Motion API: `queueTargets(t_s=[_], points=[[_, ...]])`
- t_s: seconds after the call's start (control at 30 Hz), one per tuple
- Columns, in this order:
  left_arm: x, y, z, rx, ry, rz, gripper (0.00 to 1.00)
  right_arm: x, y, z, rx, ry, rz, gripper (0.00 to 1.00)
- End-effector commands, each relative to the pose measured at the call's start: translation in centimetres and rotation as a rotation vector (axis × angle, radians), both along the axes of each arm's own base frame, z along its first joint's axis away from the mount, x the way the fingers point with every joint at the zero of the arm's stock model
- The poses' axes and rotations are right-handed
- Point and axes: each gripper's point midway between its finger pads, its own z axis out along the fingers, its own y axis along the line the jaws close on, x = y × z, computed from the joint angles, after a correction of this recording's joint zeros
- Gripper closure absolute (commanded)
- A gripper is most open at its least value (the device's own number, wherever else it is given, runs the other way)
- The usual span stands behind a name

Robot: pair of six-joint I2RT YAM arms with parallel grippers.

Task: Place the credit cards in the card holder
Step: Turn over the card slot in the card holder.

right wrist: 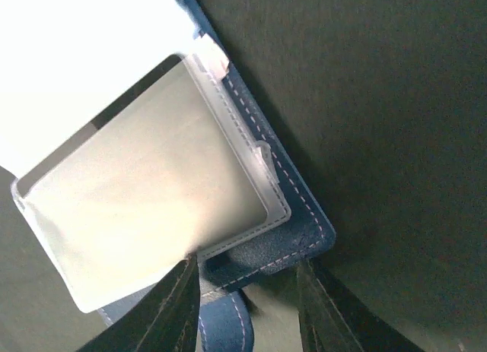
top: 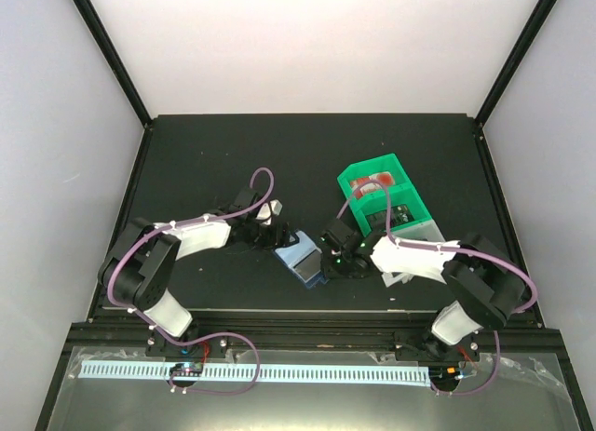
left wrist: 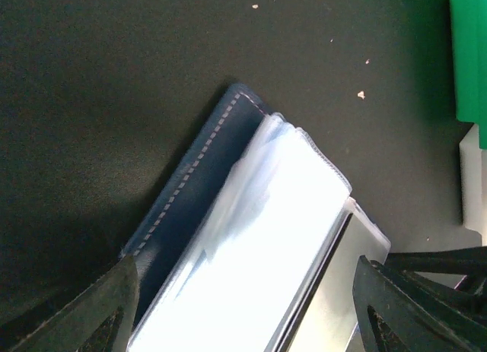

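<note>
Holder [top: 303,261] lies open between both arms in the overhead view, while cards [top: 375,181] sit in the green bin [top: 349,191], so loading is left. Left wrist: left gripper [left wrist: 243,314] is spread wide astride the sleeves, clamping nothing. Right wrist: right gripper [right wrist: 247,306] is released, straddling the holder's edge; whether any sleeve is filled is unclear.

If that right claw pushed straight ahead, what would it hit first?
Most likely the card holder, lying just ahead of the right gripper; depth is hard to judge.
</note>
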Motion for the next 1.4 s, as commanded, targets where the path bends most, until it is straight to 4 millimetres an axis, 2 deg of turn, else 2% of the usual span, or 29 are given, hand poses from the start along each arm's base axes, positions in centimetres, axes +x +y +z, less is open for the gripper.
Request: queueTargets(t_s=[0.0,0.1,0.23,0.33,0.47,0.57,0.77,0.9,1.03,1.2,1.37], points=[[-0.8,0.0,-0.3,0.008,0.029,-0.024,0.22,1.3,1.4,-1.2,0.079,0.019,0.022,0.64],[-1.4,0.4,0.0,0.008,0.023,-0.009,0.23,3.2,1.7,-1.4,0.074,-0.021,0.03,0.67],[-1.7,2.1,0.8,0.061,-0.01,0.042,0.2,5.4,2.4,-1.0,0.056,-0.096,0.083,0.69],[-1.4,3.2,2.0,0.093,-0.062,0.083,0.19,6.9,3.2,-0.4,0.045,-0.156,0.135,0.69],[-1.0,3.3,3.8,0.072,-0.126,0.099,0.18,8.2,4.0,0.2,0.026,-0.195,0.177,0.69],[-0.9,3.2,3.5,0.074,-0.116,0.097,0.17,8.3,4.4,0.3,0.038,-0.192,0.191,0.69],[-0.4,3.8,1.4,0.136,-0.083,0.125,0.17,7.8,4.4,-0.3,0.045,-0.168,0.193,0.69],[0.1,3.3,2.0,0.112,-0.106,0.122,0.19,7.5,4.3,-0.5,0.047,-0.159,0.19,0.69],[1.0,3.9,2.3,0.145,-0.156,0.135,0.17,7.5,4.4,-0.6,0.052,-0.156,0.186,0.69],[1.1,3.0,2.5,0.11,-0.168,0.102,0.17,7.5,4.3,-0.8,0.048,-0.151,0.186,0.69],[1.2,2.5,2.9,0.084,-0.178,0.088,0.22,7.4,4.2,-1.0,0.047,-0.144,0.181,0.69]])
